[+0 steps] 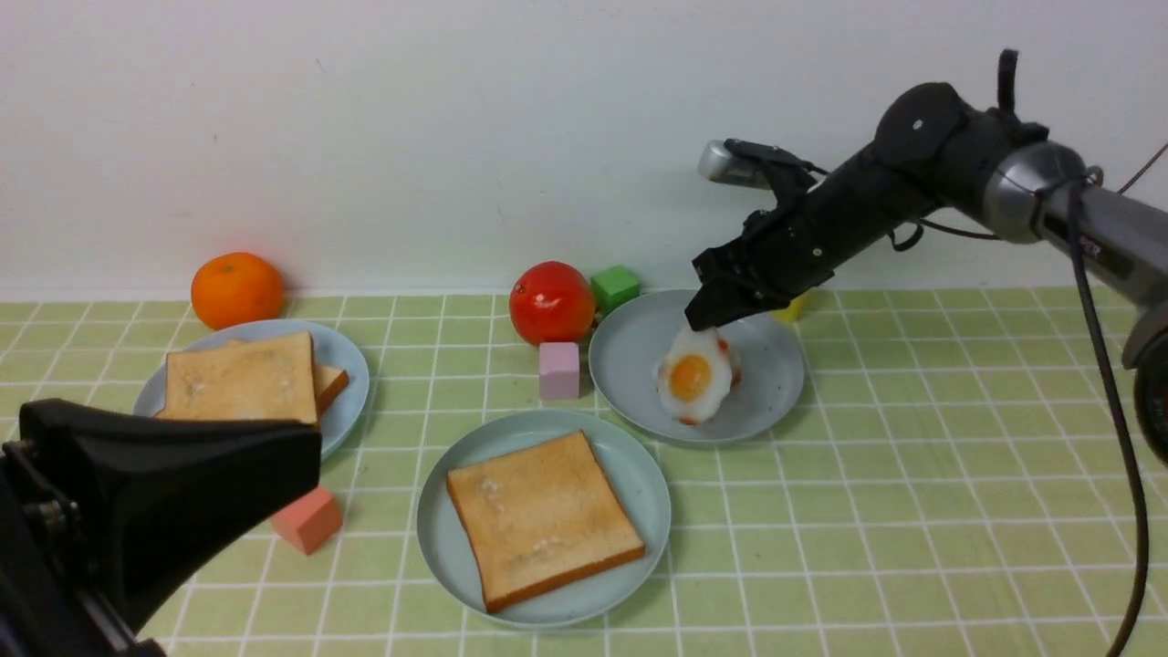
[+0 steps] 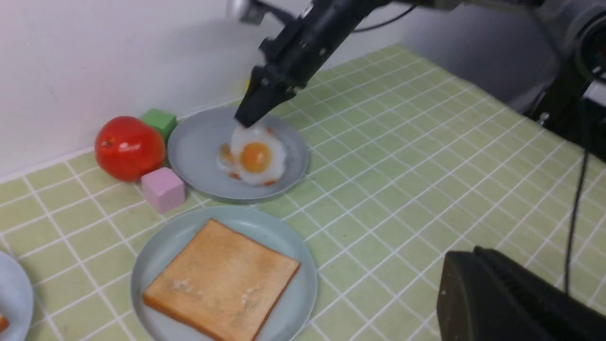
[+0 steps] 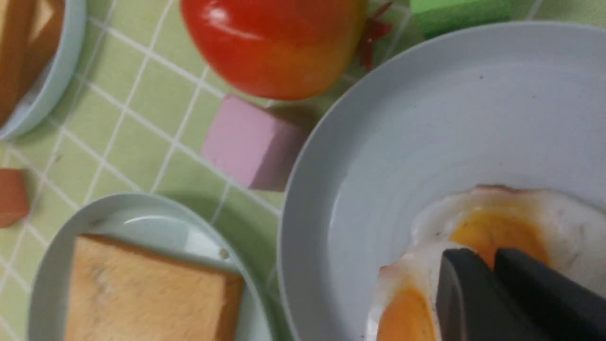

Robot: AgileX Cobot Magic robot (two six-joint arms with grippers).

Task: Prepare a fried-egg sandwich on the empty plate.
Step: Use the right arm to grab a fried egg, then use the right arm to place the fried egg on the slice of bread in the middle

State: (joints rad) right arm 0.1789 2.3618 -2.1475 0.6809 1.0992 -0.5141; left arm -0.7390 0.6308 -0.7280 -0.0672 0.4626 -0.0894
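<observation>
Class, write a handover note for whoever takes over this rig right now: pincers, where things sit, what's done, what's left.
Left pincer: shut, holding nothing.
Right pincer: closed on the fried egg at its edge, just above the grey-blue plate.
Done: one toast slice lies on the mint-green plate.
To do: move the egg onto that slice, then top it with stacked toast from the light blue plate.

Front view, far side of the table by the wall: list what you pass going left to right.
From the left: orange → red tomato → green cube → right tool, pinching the far edge of the fried egg → yellow block, half hidden behind that arm.
</observation>
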